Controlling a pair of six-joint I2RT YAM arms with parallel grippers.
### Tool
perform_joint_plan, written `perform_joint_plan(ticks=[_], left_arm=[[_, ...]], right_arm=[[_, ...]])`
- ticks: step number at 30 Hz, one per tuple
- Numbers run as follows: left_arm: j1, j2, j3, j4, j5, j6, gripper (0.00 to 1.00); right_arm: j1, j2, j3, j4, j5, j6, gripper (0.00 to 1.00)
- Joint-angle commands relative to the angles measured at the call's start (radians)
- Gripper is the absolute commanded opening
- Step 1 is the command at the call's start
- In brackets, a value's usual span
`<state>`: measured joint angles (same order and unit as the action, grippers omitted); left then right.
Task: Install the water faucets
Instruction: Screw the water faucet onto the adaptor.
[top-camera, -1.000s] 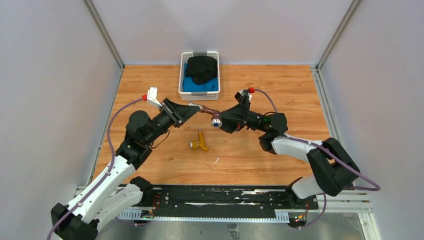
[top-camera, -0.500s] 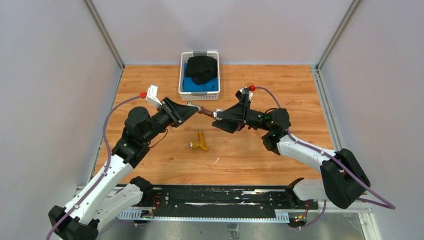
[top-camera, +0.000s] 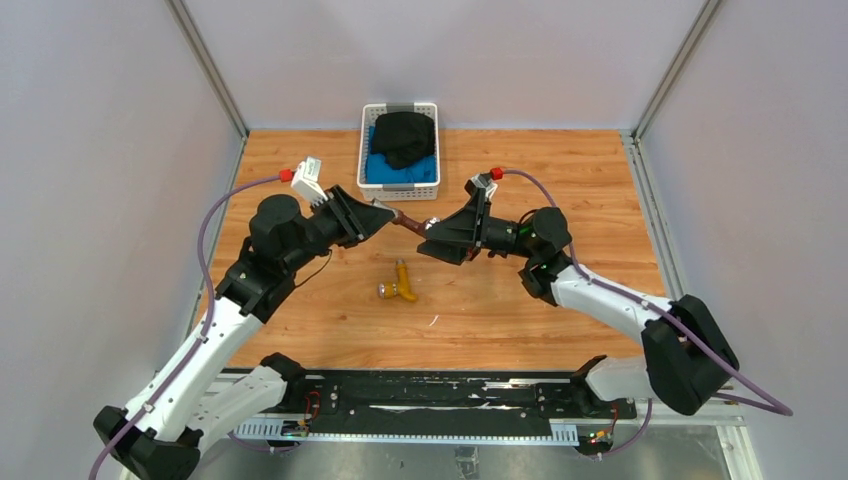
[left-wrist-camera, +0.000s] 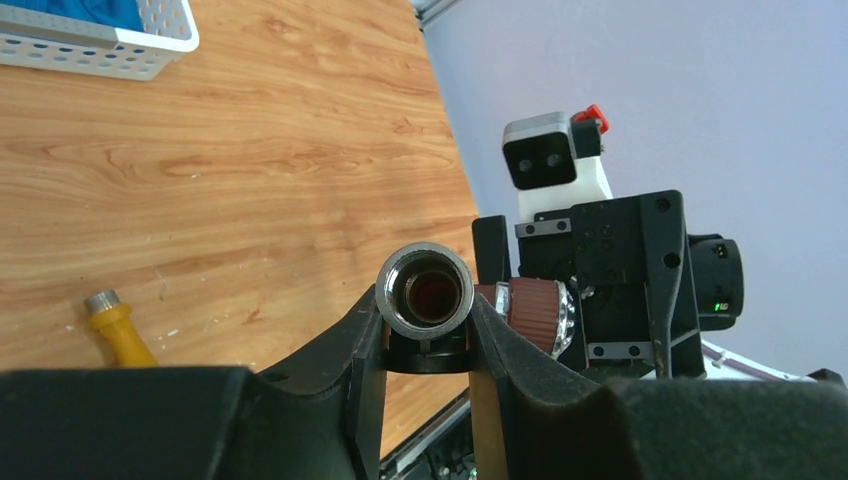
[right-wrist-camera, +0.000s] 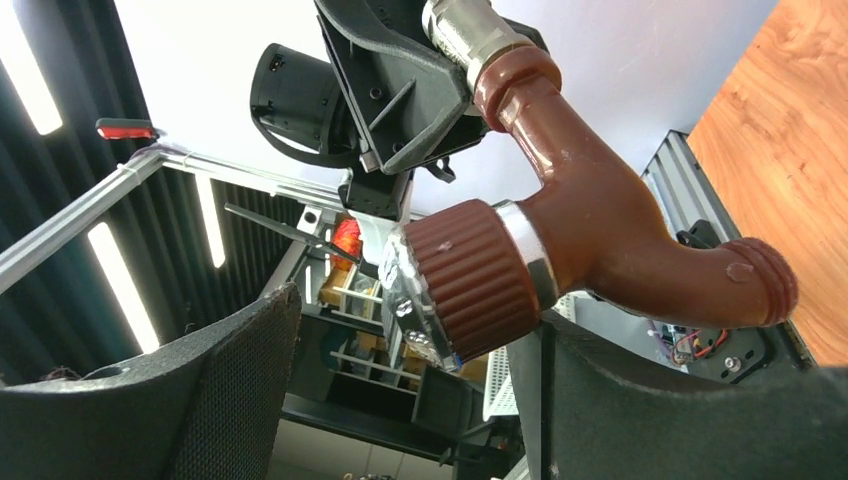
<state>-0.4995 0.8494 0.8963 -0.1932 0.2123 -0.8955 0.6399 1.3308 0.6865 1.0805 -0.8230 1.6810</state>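
The reddish-brown water faucet (top-camera: 409, 221) hangs in the air between both arms. My left gripper (left-wrist-camera: 424, 312) is shut on its silvery threaded end (left-wrist-camera: 424, 288). In the right wrist view the brown body (right-wrist-camera: 590, 215) bends to a spout at the right, and its ribbed round knob (right-wrist-camera: 467, 276) points down between my right gripper's (right-wrist-camera: 410, 345) open fingers. The knob lies close against the right finger, with a wide gap to the left one. The brass-yellow faucet (top-camera: 403, 283) lies on the wooden table below, apart from both grippers.
A white basket (top-camera: 398, 189) with blue and black cloth stands at the back centre of the table. Grey walls and metal posts close in both sides. A black rail (top-camera: 430, 400) runs along the near edge between the arm bases.
Both grippers have stayed at about the same height and place with the brown faucet. The right gripper has come in around the knob, which showed free before.
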Motion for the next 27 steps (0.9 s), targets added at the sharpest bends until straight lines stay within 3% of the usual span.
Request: perform_joint_plan(ticks=[1,7,10,16,19,27], left_arm=[[0.003,0.006,0.029,-0.145,-0.002,0.088,0.0],[0.003,0.0,0.033,-0.163,-0.012,0.075,0.0],[0.003,0.008,0.034,-0.135,0.014,0.033,0.0],[0.003,0.052,0.074,-0.134,0.053,-0.044,0.0],[0.003,0.06,0.086,-0.122,0.068,-0.067,0.0],[0.003,0.047,0.084,-0.102,0.079,-0.107,0.0]], right_arm=[[-0.017,-0.123,0.099,-0.172,0.009,-0.212,0.73],[-0.021,-0.359,0.21,-0.804,0.21,-0.728,0.76],[-0.019,-0.446,0.216,-0.939,0.324,-0.898,0.77],[0.04,-0.579,0.114,-0.866,0.395,-1.229,0.77],[0.101,-0.622,0.018,-0.761,0.486,-1.37,0.84],[0.152,-0.505,-0.014,-0.676,0.435,-1.465,0.86]])
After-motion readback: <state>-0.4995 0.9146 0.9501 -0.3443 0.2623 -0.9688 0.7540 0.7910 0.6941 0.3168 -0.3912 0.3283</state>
